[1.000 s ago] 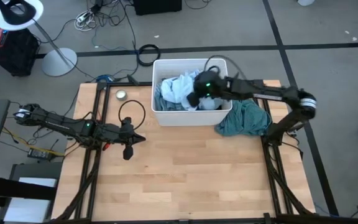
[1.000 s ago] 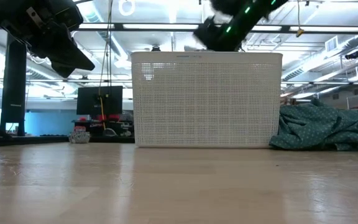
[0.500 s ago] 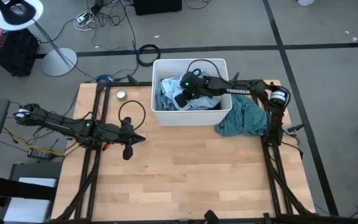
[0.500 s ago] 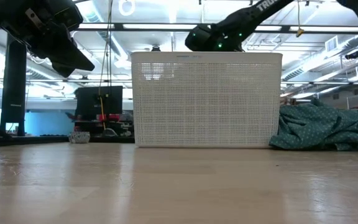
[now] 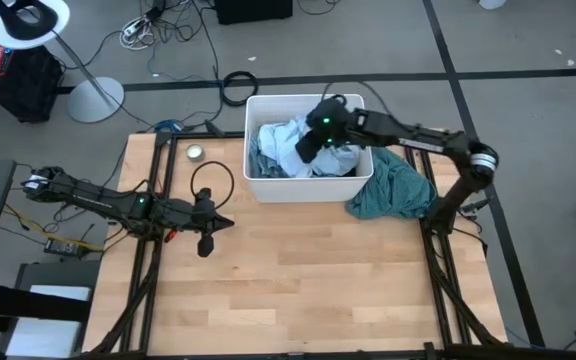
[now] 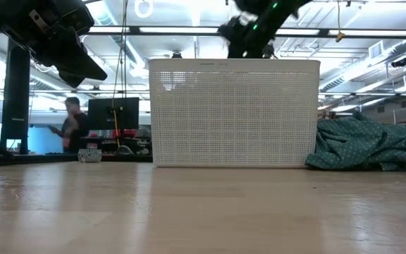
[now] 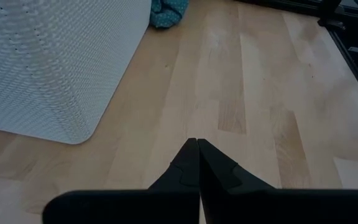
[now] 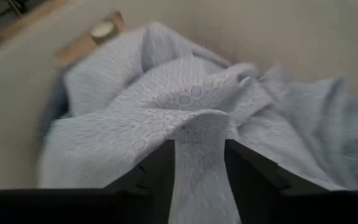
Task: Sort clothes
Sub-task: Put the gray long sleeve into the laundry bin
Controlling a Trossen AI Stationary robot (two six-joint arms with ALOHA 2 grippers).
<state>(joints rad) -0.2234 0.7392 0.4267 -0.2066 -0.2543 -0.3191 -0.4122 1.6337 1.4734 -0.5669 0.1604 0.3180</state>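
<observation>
The wooden table (image 5: 298,290) fills the middle of the high view. At twelve o'clock on it stands the white bin (image 5: 264,190), its mesh wall broad across the low view (image 6: 235,113). Inside the bin lies a heap of pale blue and white clothes (image 5: 283,145), with a darker blue piece along the nine o'clock wall. Just outside the bin, at about two o'clock on the table and touching the bin's corner, a teal garment (image 5: 393,192) lies crumpled; the low view shows it as a mound (image 6: 372,149) beside the mesh wall.

The right gripper (image 5: 313,145) hangs over the middle of the bin. In its wrist view the two fingers (image 8: 160,168) stand apart, a fold of the pale blue cloth (image 8: 194,118) rising between them; whether they press on it I cannot tell.

The left gripper (image 5: 208,222) waits at nine o'clock above bare wood, its fingers (image 7: 188,165) pressed together on nothing.

A small round tin (image 5: 195,153) sits at eleven o'clock. A person (image 6: 69,127) stands in the room behind.
</observation>
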